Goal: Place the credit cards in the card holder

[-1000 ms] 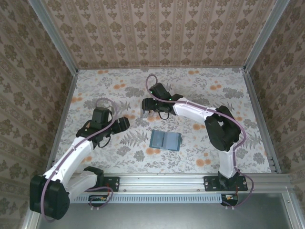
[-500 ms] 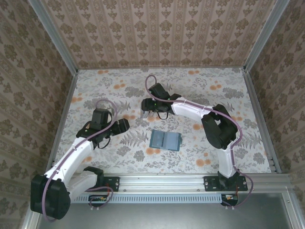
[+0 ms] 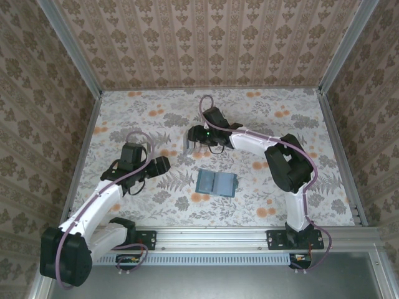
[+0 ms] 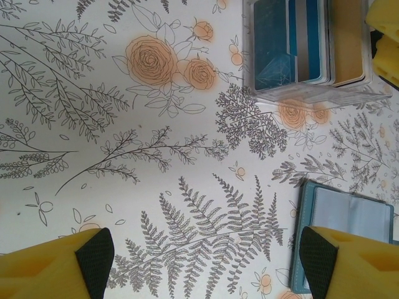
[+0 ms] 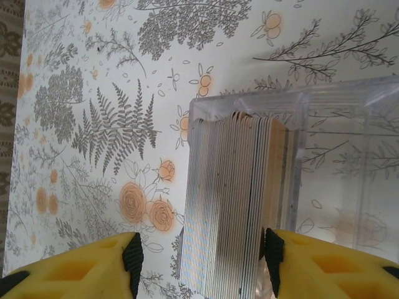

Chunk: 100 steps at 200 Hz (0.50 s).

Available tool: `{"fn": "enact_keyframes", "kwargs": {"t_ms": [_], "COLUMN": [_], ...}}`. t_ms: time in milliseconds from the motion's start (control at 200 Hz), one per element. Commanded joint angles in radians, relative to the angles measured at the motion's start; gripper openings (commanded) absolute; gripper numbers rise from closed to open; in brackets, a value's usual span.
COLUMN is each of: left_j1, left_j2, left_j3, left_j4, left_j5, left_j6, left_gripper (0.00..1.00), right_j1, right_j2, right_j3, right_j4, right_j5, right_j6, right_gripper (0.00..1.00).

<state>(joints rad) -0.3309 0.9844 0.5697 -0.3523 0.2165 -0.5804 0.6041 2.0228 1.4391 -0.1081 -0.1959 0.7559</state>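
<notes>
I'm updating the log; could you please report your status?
Left hand open, empty. Right hand open, flanking thin plastic cards in clear plastic card holder. Dark teal folding wallet lies apart.

Flat table covering (image 4: 156, 156): I see white, grey ferns, orange roses.
Clear plastic slotted card holder (image 4: 312, 94): transparent greyish.
Thin plastic cards (image 4: 308, 40): I read blue, tan.
Square folding wallet (image 4: 349, 218): teal.
Left gripper fingers (image 4: 43, 274): yellow, black pads.
</notes>
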Motion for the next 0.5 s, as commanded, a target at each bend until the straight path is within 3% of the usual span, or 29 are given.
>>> {"fn": "enact_keyframes", "kwargs": {"t_ms": [0,200,495], "left_j1": [0.009,0.009,0.009], "left_j2": [-0.006,-0.009,-0.006], "left_j3": [-0.024,-0.023,-0.036], "left_j4": [0.029,0.028,0.047], "left_j5": [0.021,0.026,0.030], "left_j6": [-0.021,-0.026,-0.042], "left_gripper": [0.81,0.81,0.79], "right_j1": [-0.001,-0.001,-0.011], "right_j2": [0.029,0.066,-0.022], "right_j3": [0.040,0.075,-0.020], "right_j4": [-0.046,-0.069,0.118], "right_j5": [-0.010,-0.028,-0.116], "right_j6": [0.007,0.000,0.008], "right_gripper": [0.60,0.59,0.50]}}
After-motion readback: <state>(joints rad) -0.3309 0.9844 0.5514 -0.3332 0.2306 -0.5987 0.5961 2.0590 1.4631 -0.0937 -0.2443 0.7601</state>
